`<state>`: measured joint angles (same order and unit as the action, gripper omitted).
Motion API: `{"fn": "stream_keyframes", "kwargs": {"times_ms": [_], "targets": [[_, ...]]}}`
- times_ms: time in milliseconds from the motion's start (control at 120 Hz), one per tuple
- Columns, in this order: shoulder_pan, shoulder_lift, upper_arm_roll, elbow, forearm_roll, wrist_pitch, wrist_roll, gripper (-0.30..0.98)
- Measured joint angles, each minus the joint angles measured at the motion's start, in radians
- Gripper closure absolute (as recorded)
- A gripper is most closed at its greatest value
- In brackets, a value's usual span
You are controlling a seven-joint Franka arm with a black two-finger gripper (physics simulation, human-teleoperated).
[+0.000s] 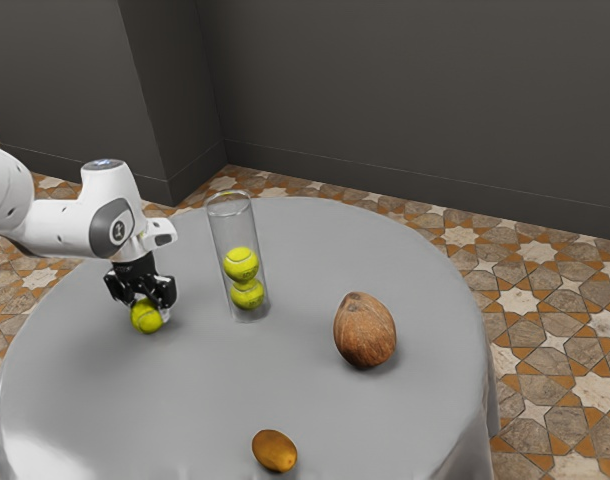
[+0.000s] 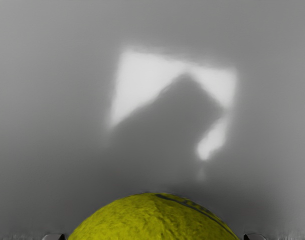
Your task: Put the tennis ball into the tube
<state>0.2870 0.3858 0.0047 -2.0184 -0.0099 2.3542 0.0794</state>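
Exterior view: my hand [image 1: 148,306] is positioned downward at the tennis ball [image 1: 147,317], over the exterior view's left part of the grey tabletop [image 1: 210,390]. The ball sits directly below my palm, partly covered by the hand. Hand state: I cannot tell whether I am gripping the ball or merely placed around it. The clear tube [image 1: 221,226] stands upright near my hand, toward the exterior view's right. Tube contents: two tennis balls, stacked — lower ball [image 1: 247,294] at the base, upper ball [image 1: 241,264] directly on it. The ball at my hand is outside the tube. A brown coconut [image 1: 365,332] rests farther toward the exterior view's right; an orange-brown oval fruit [image 1: 274,451] lies at the near edge. Beyond the tabletop: patterned floor tiles [image 1: 545,345] and dark walls [image 1: 405,100].

Wrist view: the yellow-green tennis ball is located close under my hand, its curved top bearing a dark seam. Beyond it, the grey surface carries a bright patch of light [image 2: 142,75] — interrupted by an angular shadow [image 2: 177,107].
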Motion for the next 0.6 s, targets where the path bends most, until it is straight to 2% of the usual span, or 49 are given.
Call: {"fn": "stream_keyframes", "kwargs": {"times_ms": [233, 483, 600], "targets": [[0.001, -0.092, 0.000, -0.014, 0.004, -0.065, -0.004, 0.30], [-0.001, -0.324, -0.035, -0.005, 0.006, -0.245, -0.008, 0.32], [0.005, -0.398, -0.069, 0.045, 0.005, -0.336, -0.009, 0.31]]}}
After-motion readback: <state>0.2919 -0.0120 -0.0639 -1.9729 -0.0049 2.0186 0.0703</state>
